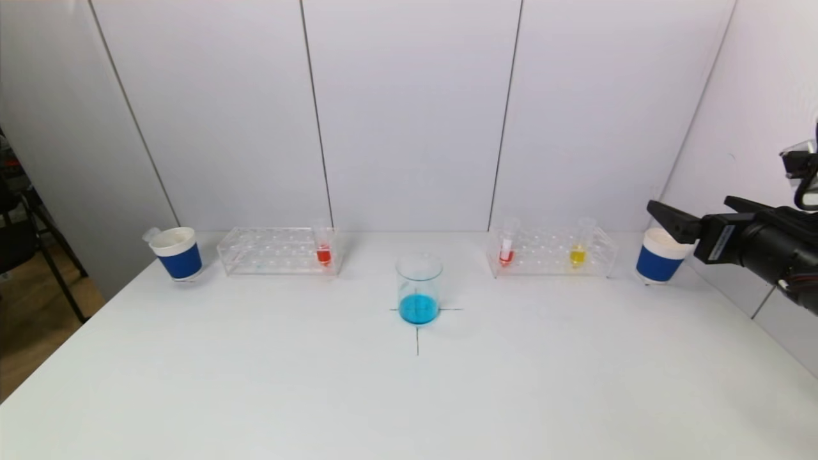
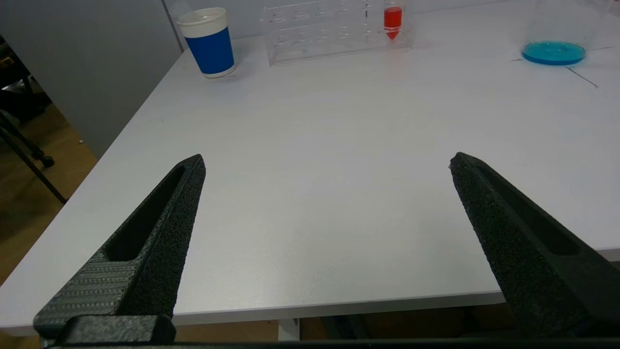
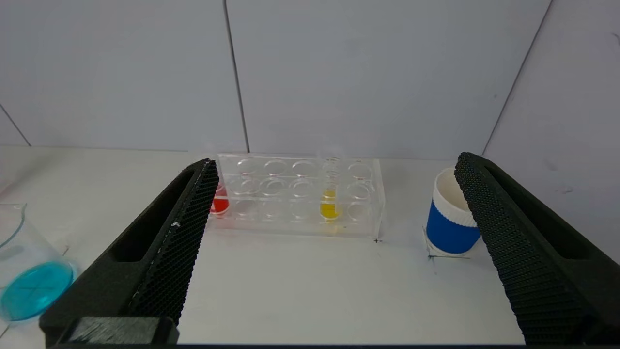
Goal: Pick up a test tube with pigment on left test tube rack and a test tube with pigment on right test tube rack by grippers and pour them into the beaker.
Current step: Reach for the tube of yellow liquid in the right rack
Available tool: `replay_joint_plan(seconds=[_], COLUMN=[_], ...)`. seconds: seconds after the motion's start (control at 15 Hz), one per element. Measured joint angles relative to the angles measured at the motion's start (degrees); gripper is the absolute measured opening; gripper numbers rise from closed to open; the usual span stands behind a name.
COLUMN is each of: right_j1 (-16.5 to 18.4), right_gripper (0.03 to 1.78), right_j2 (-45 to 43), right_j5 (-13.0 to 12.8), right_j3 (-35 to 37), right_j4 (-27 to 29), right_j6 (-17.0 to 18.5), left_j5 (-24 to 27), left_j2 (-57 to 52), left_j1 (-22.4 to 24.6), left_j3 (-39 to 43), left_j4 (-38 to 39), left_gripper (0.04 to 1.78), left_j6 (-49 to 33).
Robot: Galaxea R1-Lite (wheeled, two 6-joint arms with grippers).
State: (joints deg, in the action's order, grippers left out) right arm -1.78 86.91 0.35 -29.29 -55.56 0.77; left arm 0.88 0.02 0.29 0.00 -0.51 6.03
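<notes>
Two grippers with fingers wide apart, both holding nothing.

Right gripper (image 3: 334,252) hangs above the white table (image 1: 409,396) at its right edge, facing the right rack (image 3: 298,196) with a yellow tube (image 3: 329,203) and a red one (image 3: 219,203); left gripper (image 2: 327,194) waits at the near left edge. Beaker (image 1: 419,289) with blue liquid stands at the centre; the left rack (image 1: 279,251) holds a red tube (image 1: 323,252). A grey panel wall closes the back.

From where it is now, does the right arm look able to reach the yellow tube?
Probably yes. The right gripper is open and faces the right rack, with bare table between. The yellow tube stands apart from the red tube; the blue cup sits off beside the rack.
</notes>
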Motion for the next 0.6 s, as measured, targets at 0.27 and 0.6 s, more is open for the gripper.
replay_joint_plan(seconds=[0.27,0.6], right_j1=[-0.22,-0.43], right_gripper=[1.77,1.77], right_j2=[8.44,15.85], right_j5=[-0.38,-0.57], right_j3=[-0.37,-0.59], right_j4=[-9.97,-15.04], right_j6=[0.27,0.41], left_j5=[-0.02,0.00], left_j2=[0.00,0.00], left_j1=[0.00,0.01], left_j3=[0.00,0.00], left_j4=[0.02,0.00], left_gripper=[1.76,1.76], left_j6=[0.00,0.00])
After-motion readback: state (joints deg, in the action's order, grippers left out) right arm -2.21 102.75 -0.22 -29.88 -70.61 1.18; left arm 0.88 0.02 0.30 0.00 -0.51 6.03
